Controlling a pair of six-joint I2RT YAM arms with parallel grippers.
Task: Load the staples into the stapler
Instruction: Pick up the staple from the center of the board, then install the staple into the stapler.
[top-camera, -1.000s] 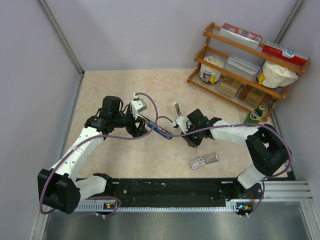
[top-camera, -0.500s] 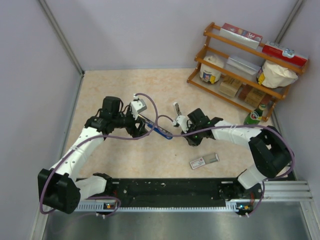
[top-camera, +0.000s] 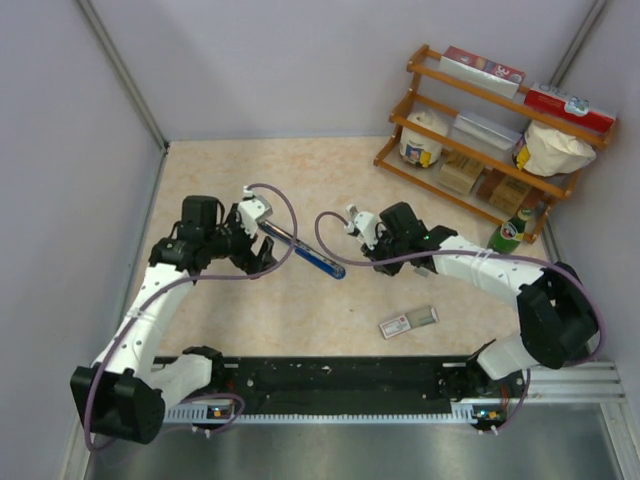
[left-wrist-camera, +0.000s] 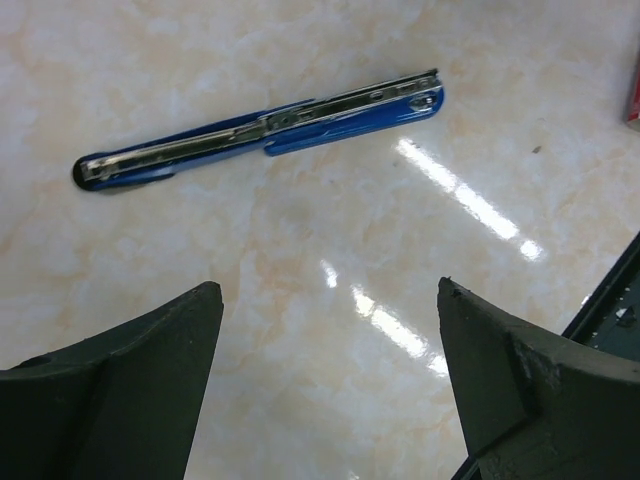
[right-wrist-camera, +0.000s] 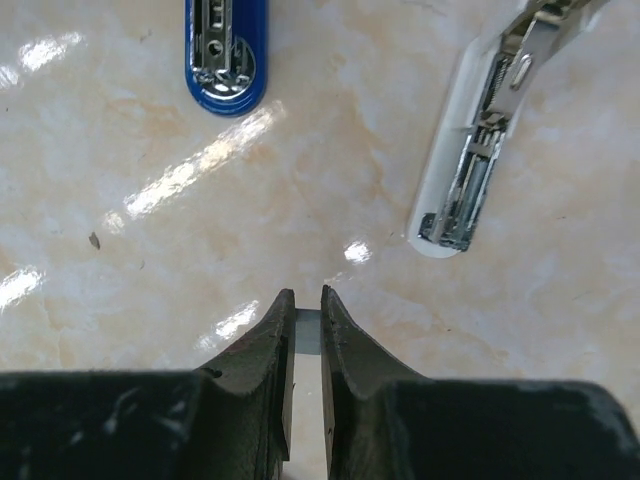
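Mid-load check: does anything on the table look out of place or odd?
Nothing damaged or spilled. The blue desk stapler lies swung fully open, flat, metal channel up, held by neither gripper. The white stapler beside it also lies open. The right gripper pinches a thin silvery staple strip.

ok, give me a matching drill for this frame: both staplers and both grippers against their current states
Things:
1. blue stapler
2. white stapler
3. left gripper
4. right gripper

States:
A. open, holding nothing
B. shut on the staples, a thin silvery strip
C. unfolded flat in one straight line, between the two arms
D. on the table just past the right gripper, spring showing

Pairs: 1-C, 2-D, 3-A, 4-B
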